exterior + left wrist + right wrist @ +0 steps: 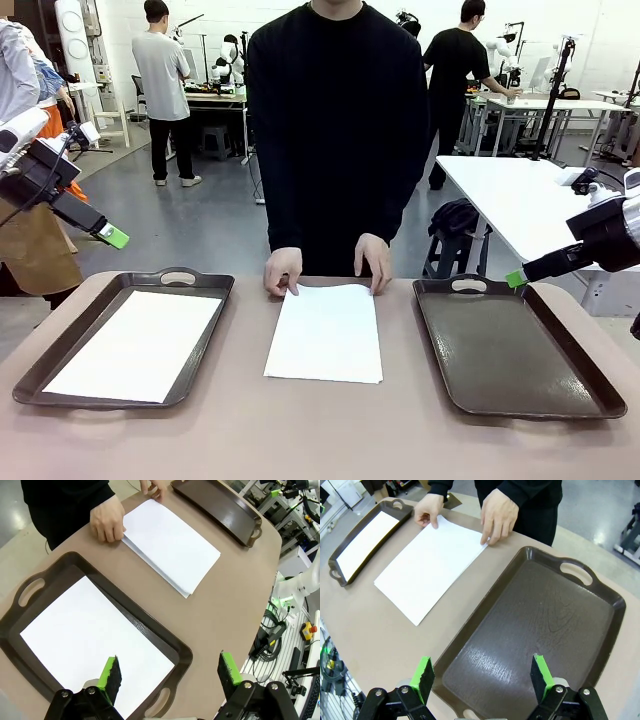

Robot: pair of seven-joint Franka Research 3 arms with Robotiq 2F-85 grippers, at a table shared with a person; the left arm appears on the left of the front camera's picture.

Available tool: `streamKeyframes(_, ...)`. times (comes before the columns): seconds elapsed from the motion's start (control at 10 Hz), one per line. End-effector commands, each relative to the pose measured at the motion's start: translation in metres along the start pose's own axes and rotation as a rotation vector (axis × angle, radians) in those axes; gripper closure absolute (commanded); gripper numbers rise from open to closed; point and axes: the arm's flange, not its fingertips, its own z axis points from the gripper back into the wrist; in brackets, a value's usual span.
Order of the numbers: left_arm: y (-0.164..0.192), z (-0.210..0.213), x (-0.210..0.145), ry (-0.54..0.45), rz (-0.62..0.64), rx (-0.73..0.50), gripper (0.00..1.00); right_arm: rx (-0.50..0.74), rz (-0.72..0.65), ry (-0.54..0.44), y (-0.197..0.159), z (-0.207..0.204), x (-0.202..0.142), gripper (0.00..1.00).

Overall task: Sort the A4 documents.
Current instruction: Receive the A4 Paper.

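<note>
Since both sets of jaws stand released and hold nothing, the step in hand is, I judge, lifting one sheet off the middle pile.

At the upper left of the front frame, the black, green-padded left gripper hangs above a dark brown moulded tray with cut-out handles. One thin, plain white A4 sheet already lies flat in it.

In the centre, the pile of white A4 documents rests on the smooth tan desk. The person's hand toward picture left and the other hand press on its far edge.

At the right, a second brown tray with a faintly grained floor lies below the black right gripper.

The paper is limp, slick and flush with the desk, so a straight-down pinch would likely crease it or take several sheets. It would be better to come in low at a lifted corner, peel off the top sheet alone and carry it level.
</note>
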Motion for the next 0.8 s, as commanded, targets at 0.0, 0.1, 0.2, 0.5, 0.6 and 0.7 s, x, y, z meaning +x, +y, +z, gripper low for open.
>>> streamKeyframes(0.0, -0.0005, -0.0008, -0.0002, 0.002, -0.01, -0.004, 0.0, 0.02, -0.001, -0.013, -0.0019, -0.0037, -0.0003, 0.0)
streamKeyframes(0.1, -0.0005, -0.0008, -0.0002, 0.002, -0.01, -0.004, 0.0, 0.02, -0.001, -0.013, -0.0019, -0.0037, -0.0003, 0.0)
streamKeyframes(0.2, -0.0005, -0.0008, -0.0002, 0.002, -0.01, -0.004, 0.0, 0.02, -0.001, -0.013, -0.0019, -0.0037, -0.0003, 0.0)
streamKeyframes(0.5, -0.0005, -0.0008, -0.0002, 0.002, -0.01, -0.004, 0.0, 0.02, -0.001, -0.013, -0.0019, -0.0037, -0.0003, 0.0)
streamKeyframes(0.6, -0.0005, -0.0008, -0.0002, 0.002, -0.01, -0.004, 0.0, 0.02, -0.001, -0.013, -0.0019, -0.0037, -0.0003, 0.0)
streamKeyframes(0.7, -0.0005, -0.0008, -0.0002, 0.002, -0.01, -0.004, 0.0, 0.02, -0.001, -0.013, -0.0019, -0.0037, -0.0003, 0.0)
